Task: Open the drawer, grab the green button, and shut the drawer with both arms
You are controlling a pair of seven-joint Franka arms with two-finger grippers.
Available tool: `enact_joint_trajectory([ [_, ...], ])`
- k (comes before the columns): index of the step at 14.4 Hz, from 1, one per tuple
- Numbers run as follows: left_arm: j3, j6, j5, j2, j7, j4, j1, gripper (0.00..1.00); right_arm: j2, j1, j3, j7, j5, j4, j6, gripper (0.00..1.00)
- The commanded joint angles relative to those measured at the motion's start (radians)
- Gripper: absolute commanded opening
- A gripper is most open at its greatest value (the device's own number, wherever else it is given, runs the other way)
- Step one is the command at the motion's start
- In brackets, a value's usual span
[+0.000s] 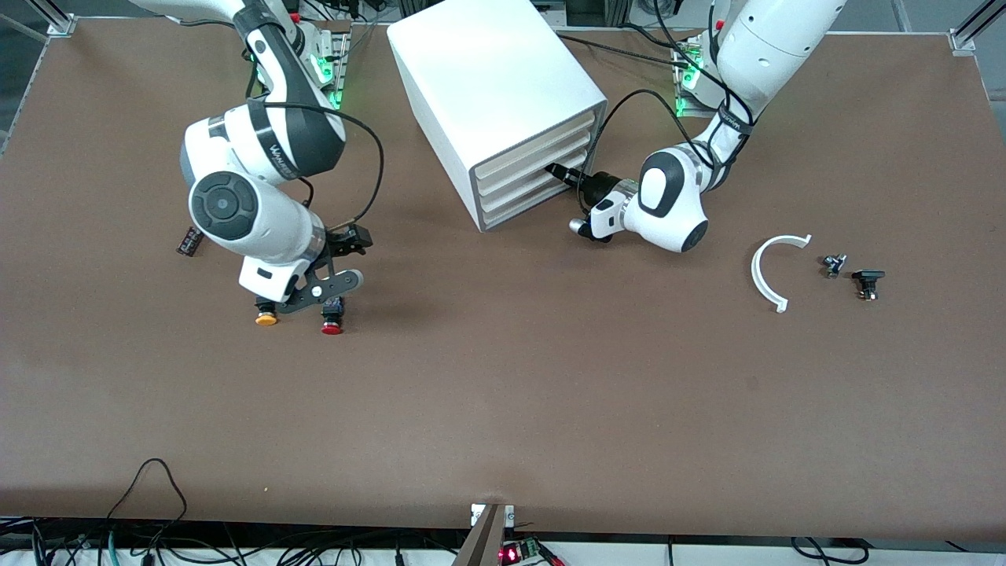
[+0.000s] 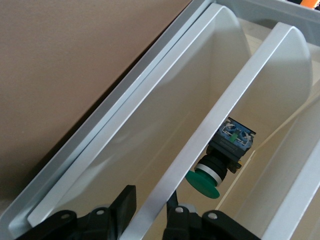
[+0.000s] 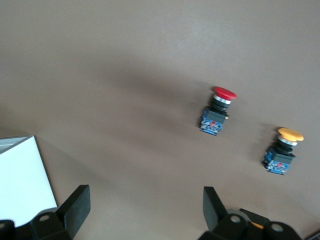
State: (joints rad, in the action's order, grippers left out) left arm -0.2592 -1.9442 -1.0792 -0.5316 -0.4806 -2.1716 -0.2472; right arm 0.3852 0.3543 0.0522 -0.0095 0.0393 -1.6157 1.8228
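The white cabinet (image 1: 487,71) stands at the robots' edge of the table. In the front view its lowest drawer (image 1: 538,208) sits flush with the three above. My left gripper (image 1: 554,170) is at the drawer fronts. In the left wrist view this gripper (image 2: 150,196) is open, one finger on each side of a drawer front's white rim (image 2: 235,115); I cannot tell which drawer. The green button (image 2: 220,160) lies on its side just inside that rim. My right gripper (image 1: 352,258) is open and empty over bare table (image 3: 145,195).
A red-capped button (image 1: 332,326) and a yellow-capped button (image 1: 266,318) lie under the right arm's hand, both also in the right wrist view (image 3: 218,110) (image 3: 284,150). A white curved piece (image 1: 766,271) and two small dark parts (image 1: 867,281) lie toward the left arm's end.
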Motion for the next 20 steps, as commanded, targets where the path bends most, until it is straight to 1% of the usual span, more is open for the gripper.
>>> enact_joint_trajectory([
  [1, 0.062, -0.109, 0.009, 0.022, -0.012, 0.007, 0.026, 0.00, 0.008, 0.026, 0.026, 0.003, 0.016, 0.033, -0.008, 1.00],
  [2, 0.083, -0.146, 0.010, 0.025, -0.018, 0.038, 0.044, 0.00, 0.015, 0.028, 0.044, 0.002, 0.013, 0.043, -0.008, 1.00],
  [4, 0.124, -0.153, 0.012, 0.024, -0.018, 0.082, 0.065, 0.00, 0.033, 0.032, 0.067, -0.010, 0.014, 0.085, -0.008, 1.00],
  [5, 0.132, -0.154, 0.012, 0.024, -0.018, 0.090, 0.065, 0.00, 0.046, 0.032, 0.081, -0.015, 0.014, 0.103, -0.007, 1.00],
  [6, 0.143, -0.162, 0.012, 0.025, -0.007, 0.090, 0.066, 0.57, 0.061, 0.032, 0.098, -0.017, 0.014, 0.129, -0.002, 1.00],
  [7, 0.143, -0.176, 0.010, 0.035, -0.021, 0.087, 0.072, 0.99, 0.076, 0.032, 0.125, -0.030, 0.014, 0.151, 0.012, 1.00],
  [10, 0.143, -0.235, 0.012, 0.071, -0.020, 0.087, 0.089, 1.00, 0.147, 0.032, 0.210, -0.099, 0.010, 0.223, 0.071, 1.00],
  [11, 0.143, -0.266, 0.025, 0.091, -0.019, 0.088, 0.094, 1.00, 0.176, 0.037, 0.242, -0.146, 0.007, 0.250, 0.104, 1.00],
  [12, 0.143, -0.294, 0.076, 0.114, -0.021, 0.090, 0.101, 1.00, 0.205, 0.049, 0.261, -0.192, 0.005, 0.275, 0.134, 1.00],
  [13, 0.143, -0.332, 0.126, 0.148, -0.016, 0.090, 0.118, 1.00, 0.230, 0.070, 0.267, -0.242, 0.005, 0.301, 0.153, 1.00],
  [15, 0.141, -0.355, 0.139, 0.235, -0.010, 0.090, 0.199, 1.00, 0.277, 0.124, 0.284, -0.299, 0.005, 0.368, 0.159, 1.00],
  [16, 0.141, -0.355, 0.127, 0.257, -0.015, 0.090, 0.222, 1.00, 0.297, 0.144, 0.291, -0.316, 0.002, 0.385, 0.161, 1.00],
  [18, 0.144, -0.354, 0.163, 0.341, -0.013, 0.090, 0.239, 1.00, 0.326, 0.176, 0.308, -0.377, -0.031, 0.405, 0.188, 1.00],
  [19, 0.146, -0.346, 0.232, 0.375, -0.015, 0.090, 0.277, 1.00, 0.336, 0.190, 0.313, -0.395, -0.053, 0.405, 0.203, 1.00],
  [20, 0.146, -0.329, 0.340, 0.421, -0.015, 0.098, 0.308, 1.00, 0.351, 0.205, 0.313, -0.436, -0.083, 0.407, 0.207, 1.00],
])
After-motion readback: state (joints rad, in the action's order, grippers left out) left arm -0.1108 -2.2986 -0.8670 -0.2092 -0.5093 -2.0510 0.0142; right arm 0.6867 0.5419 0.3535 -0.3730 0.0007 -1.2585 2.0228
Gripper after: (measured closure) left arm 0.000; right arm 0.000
